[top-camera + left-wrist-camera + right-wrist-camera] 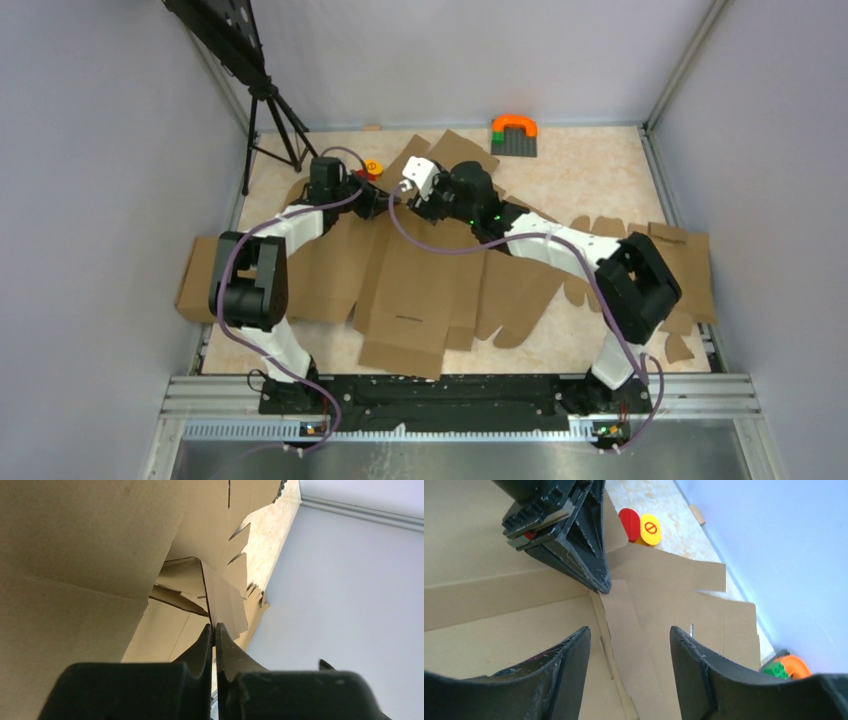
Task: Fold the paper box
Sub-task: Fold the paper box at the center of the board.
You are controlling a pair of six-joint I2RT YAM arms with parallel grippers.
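The paper box (420, 285) is lying mostly flat across the middle of the worktop (590, 170), its far flaps reaching up to where the two arms are meeting. The left claw (214, 628) is pinching tight on the thin edge of a flap (225, 600), its fingers pressed together with only the card between them. The right claw (629, 632) is standing fairly wide apart and gripping nothing, its fingers straddling a narrow strip (621, 615) of the same sheet just below the left claw's tip. To my eye, a fold is being set up at this far corner. Doing it well is going to mean the left anchoring the crease while the right is easing the strip over along its scored line. Going slowly should help the card bend at the score rather than tear at a slit.
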